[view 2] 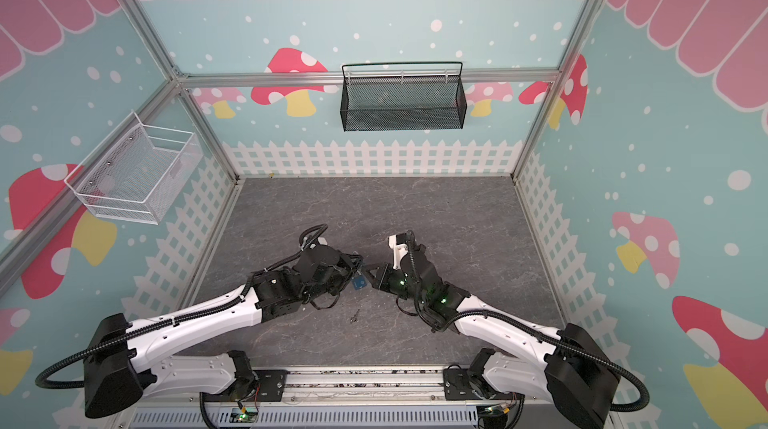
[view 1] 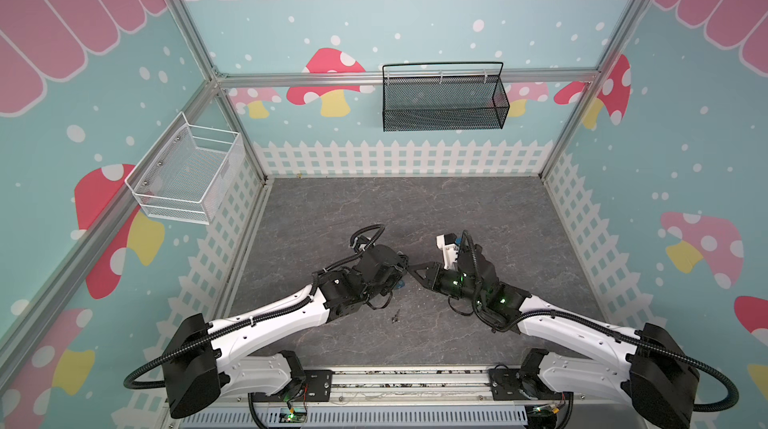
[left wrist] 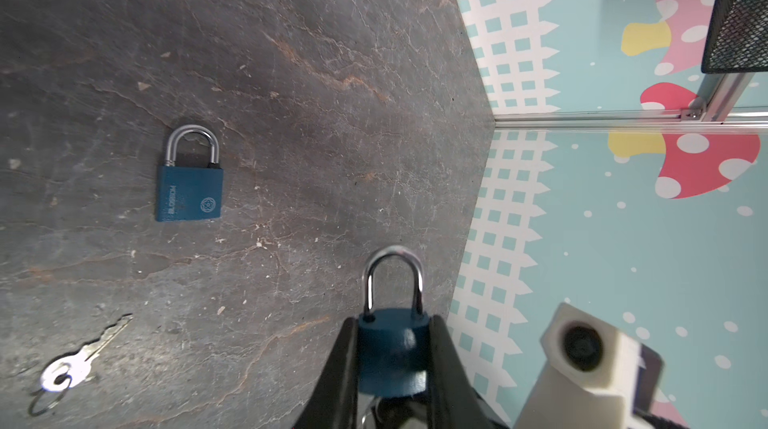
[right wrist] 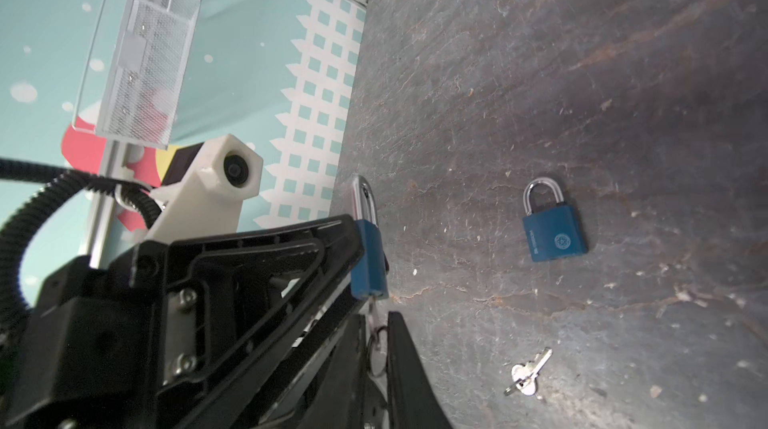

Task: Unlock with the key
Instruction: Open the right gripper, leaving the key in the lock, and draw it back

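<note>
The left fingers (left wrist: 340, 364) are clamped on a blue padlock (left wrist: 390, 348) over the surface (left wrist: 332, 74). Only the right wrist view clearly shows the key (right wrist: 374, 309) stuck in its bottom, with the right fingers (right wrist: 401, 364) a little apart on each side. Both wrist views show another padlock (left wrist: 189, 194) and a spare key (left wrist: 83, 360) lying flat.

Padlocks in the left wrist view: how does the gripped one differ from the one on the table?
The gripped padlock is clamped in the left gripper; the loose padlock lies flat on the table, touched by nothing. The gripped padlock has a key in its underside; no key sticks out of the loose padlock, though a spare key lies near it. Both have blue bodies and silver shackles that look shut.
</note>
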{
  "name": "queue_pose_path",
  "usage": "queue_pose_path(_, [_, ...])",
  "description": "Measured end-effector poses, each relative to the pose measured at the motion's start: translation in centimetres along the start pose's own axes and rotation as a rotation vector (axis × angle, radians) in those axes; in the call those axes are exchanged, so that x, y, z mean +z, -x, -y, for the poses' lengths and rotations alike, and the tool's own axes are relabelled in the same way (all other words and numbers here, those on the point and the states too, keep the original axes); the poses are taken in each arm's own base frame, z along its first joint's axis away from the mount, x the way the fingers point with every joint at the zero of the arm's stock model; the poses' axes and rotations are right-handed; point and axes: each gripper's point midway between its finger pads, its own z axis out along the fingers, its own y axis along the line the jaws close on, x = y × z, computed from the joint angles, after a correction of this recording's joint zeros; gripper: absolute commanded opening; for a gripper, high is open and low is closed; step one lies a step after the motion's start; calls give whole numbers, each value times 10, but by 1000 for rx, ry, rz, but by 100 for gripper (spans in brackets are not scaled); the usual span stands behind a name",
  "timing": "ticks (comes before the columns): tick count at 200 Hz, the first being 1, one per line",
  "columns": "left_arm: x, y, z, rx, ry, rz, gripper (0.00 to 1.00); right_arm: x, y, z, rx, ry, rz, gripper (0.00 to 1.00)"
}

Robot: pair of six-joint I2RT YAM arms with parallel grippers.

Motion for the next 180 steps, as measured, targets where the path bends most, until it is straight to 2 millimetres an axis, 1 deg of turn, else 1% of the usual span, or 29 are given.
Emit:
queue_pose_path(14, [-3,4,-2,30,9,8,0,-2,3,-2,-42,-9,9,35])
queue_pose_path(43, [-9,15,-4,76,15,28,0,-9,0,7,-124,-62,-12,42])
queue_pose_path(58, [-13,22,-2,108,8,40,0,-14,0,8,-167,-88,-21,45])
queue_pose_path(79, [-18,25,-1,193,-7,48,0,-26,6,4,-232,-112,-28,48])
queue_pose_path(99, [-21,25,-8,296,-31,53,0,-36,14,-3,-295,-130,-28,52])
queue_pose_path(128, [-17,18,-28,466,-69,43,0,-50,19,-10,-378,-168,-51,54])
queue_pose_path(141, [-14,12,-31,556,-104,39,0,-54,21,-10,-409,-192,-64,55])
queue_pose_path(155, [-11,2,-30,651,-154,33,0,-58,23,-11,-438,-217,-76,56])
queue_pose_path(180, [-8,-13,-13,796,-263,53,0,-61,28,-14,-482,-251,-91,59])
